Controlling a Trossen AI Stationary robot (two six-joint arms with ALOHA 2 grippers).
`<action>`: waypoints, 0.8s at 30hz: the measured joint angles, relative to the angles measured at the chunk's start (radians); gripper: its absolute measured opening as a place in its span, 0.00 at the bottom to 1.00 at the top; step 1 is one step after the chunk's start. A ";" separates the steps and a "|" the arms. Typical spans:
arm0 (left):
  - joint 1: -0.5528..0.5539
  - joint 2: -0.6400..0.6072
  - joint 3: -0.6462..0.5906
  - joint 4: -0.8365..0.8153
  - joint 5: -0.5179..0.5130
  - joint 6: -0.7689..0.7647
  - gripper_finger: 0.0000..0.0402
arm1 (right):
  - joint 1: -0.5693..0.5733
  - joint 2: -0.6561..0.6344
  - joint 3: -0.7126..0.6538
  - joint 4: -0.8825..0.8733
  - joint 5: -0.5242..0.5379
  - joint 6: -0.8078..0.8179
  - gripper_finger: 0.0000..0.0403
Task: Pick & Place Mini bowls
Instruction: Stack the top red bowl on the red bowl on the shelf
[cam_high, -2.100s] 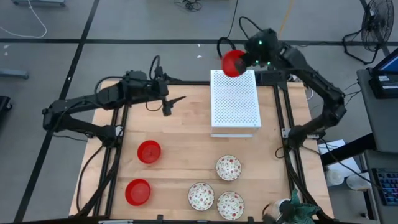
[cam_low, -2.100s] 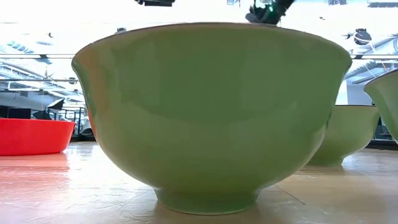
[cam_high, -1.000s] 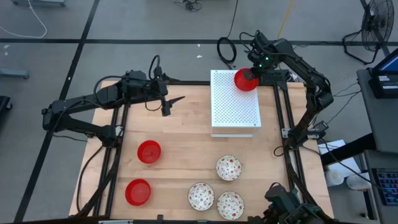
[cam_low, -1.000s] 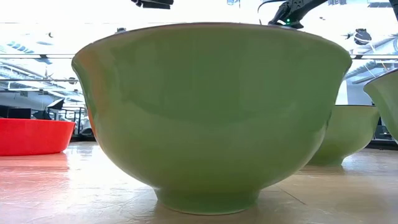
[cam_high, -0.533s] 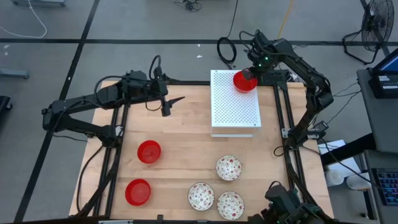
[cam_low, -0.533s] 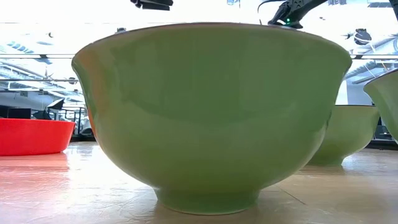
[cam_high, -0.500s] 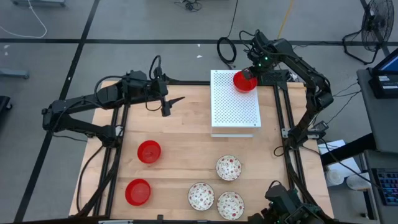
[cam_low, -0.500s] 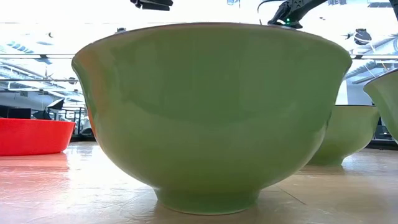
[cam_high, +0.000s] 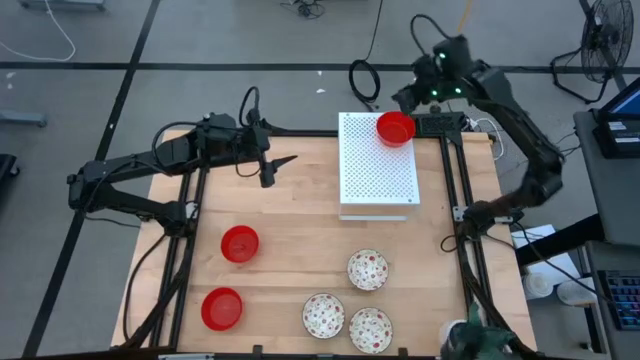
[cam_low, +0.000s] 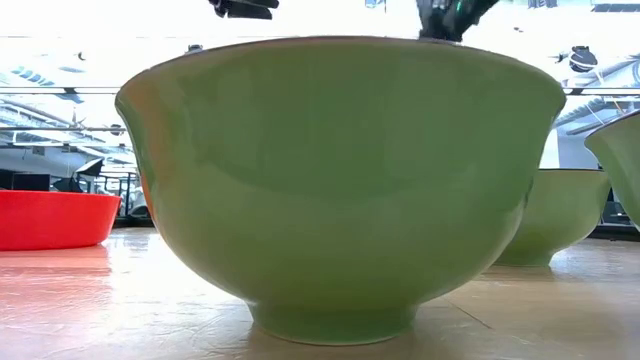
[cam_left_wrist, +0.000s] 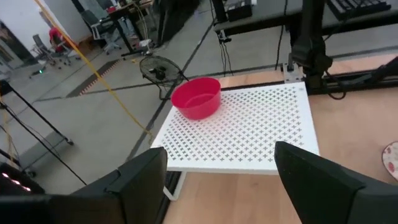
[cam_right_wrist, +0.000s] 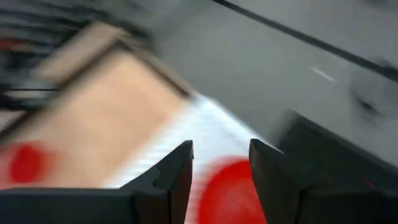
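Right claw (cam_high: 415, 97) up off the far right corner of the white board (cam_high: 378, 170), fingers apart and empty; its wrist view is blurred but shows a gap between the two fingers (cam_right_wrist: 174, 177). One red bowl (cam_high: 396, 128) sits upright on that board corner, just below and beside the right claw, not touching it. In the left wrist view the same bowl (cam_left_wrist: 196, 98) stands alone on the board (cam_left_wrist: 249, 134).

Left claw (cam_high: 272, 165) hovers over the far left part of the counter (cam_high: 300, 235), fingers spread wide, holding nothing; the board is just to its right.

Other bowls well away from both claws, on the near half of the counter: two red bowls (cam_high: 239, 243) (cam_high: 221, 309) below the left claw, and three speckled white bowls (cam_high: 367, 269) (cam_high: 323, 315) (cam_high: 370, 329) near the front edge, below the board. The low view is mostly filled by one near bowl (cam_low: 340, 180), which looks green there.
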 joint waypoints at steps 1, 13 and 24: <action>0.000 0.004 0.000 0.001 0.000 -0.002 0.74 | 0.029 -0.031 -0.020 0.038 -0.059 0.000 0.35; -0.001 0.008 0.000 -0.180 0.001 -0.185 0.74 | 0.597 -0.413 -0.625 0.799 -0.189 0.041 0.32; -0.063 0.019 0.000 -0.645 -0.026 -0.632 0.74 | 0.994 -0.445 -0.983 1.208 0.259 -0.142 0.32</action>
